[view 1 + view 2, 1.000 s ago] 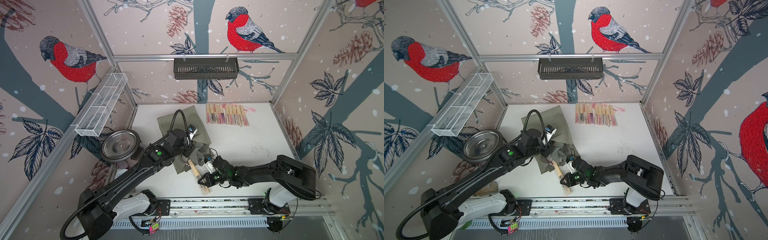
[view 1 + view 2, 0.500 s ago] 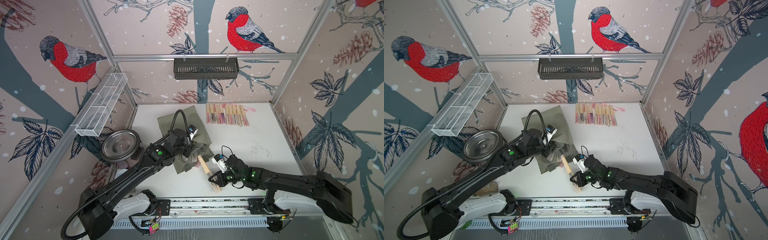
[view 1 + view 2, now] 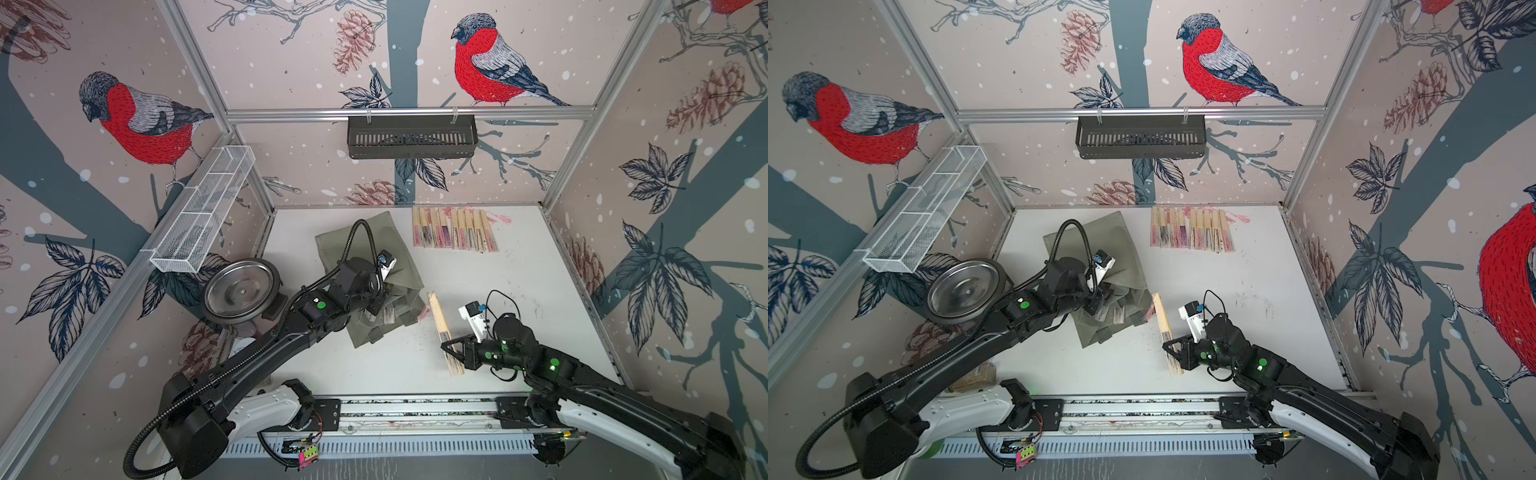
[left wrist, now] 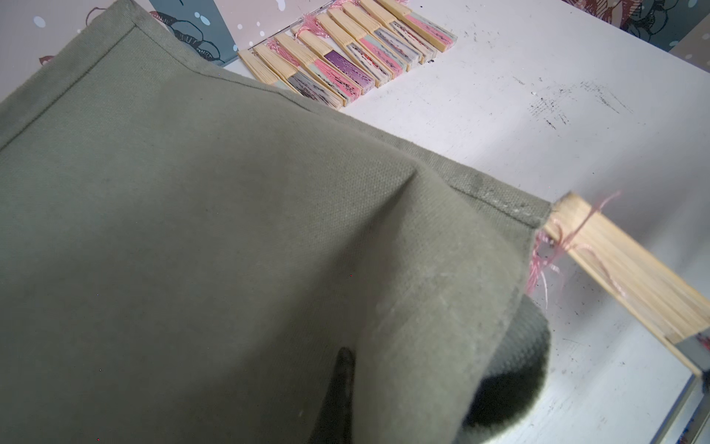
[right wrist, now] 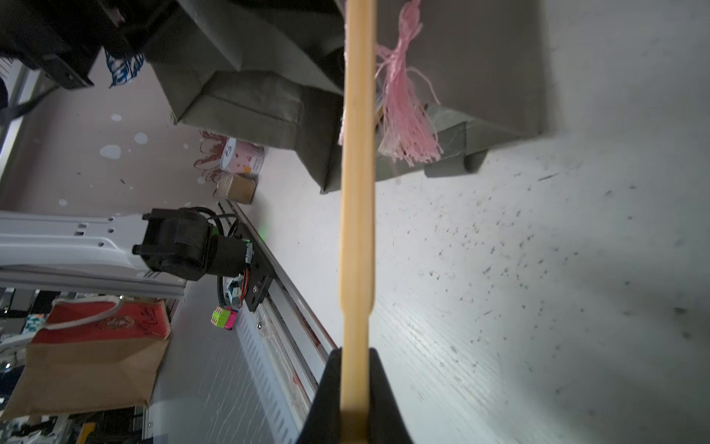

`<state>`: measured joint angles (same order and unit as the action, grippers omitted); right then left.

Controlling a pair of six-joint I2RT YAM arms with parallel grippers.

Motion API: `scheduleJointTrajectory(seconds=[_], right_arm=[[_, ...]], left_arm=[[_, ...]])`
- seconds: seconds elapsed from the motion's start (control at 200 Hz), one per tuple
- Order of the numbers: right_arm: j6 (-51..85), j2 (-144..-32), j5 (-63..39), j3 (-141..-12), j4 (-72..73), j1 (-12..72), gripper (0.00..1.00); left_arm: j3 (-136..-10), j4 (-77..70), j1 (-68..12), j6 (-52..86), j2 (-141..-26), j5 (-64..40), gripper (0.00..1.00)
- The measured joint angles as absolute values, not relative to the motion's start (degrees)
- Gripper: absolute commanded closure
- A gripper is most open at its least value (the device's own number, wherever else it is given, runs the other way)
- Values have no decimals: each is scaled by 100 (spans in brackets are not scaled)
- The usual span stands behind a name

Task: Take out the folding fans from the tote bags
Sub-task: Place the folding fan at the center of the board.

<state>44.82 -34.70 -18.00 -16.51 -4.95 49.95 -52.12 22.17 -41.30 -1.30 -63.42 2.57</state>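
One olive tote bag (image 3: 370, 332) (image 3: 1096, 332) lies crumpled at centre-left of both top views. The left gripper (image 3: 376, 307) (image 3: 1096, 305) is sunk in its open mouth, with pale patterned fan ends (image 3: 389, 316) showing in the folds just beside it. Right of the bag, at lower centre, a single folding fan (image 3: 439, 318) (image 3: 1160, 316) slants down the white table (image 3: 519, 291). Its pink tassel (image 5: 407, 127) end is nearest the tote but apart from it, and its lower end passes through the right gripper (image 3: 453, 353) (image 3: 1173, 353). At upper centre-right a row of fans (image 3: 455, 232) (image 3: 1192, 235) (image 4: 345, 57) lies side by side by the back wall, well apart from both grippers.

A second ago the folding fan's tassel end was still at the bag's mouth, and half a second ago it was only just leaving. Now it is further right, with bare table between it and the cloth. The right arm has swung rightward with it. The left arm and the tote have kept their place.

The left gripper is pressed together. In the left wrist view olive cloth (image 4: 192, 230) drapes over everything near it, so whether it nips the fabric I cannot tell. The right gripper (image 5: 355, 357) is clamped on the folding fan (image 5: 357, 230), one dark finger on each flat side near the end away from the tassel.
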Motion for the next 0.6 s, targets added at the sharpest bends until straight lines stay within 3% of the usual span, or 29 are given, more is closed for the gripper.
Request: scheduleJointTrajectory(seconds=[0.19, 0.6], right_arm=[[4405, -3695, -1802, -1850, -779, 4049, 93], [3336, -5542, -1953, -3406, -1013, 1579, 94]], left_arm=[[-5212, 2220, -4130, -130, -6342, 252, 100], [-5212, 2228, -4132, -130, -6294, 255, 100]])
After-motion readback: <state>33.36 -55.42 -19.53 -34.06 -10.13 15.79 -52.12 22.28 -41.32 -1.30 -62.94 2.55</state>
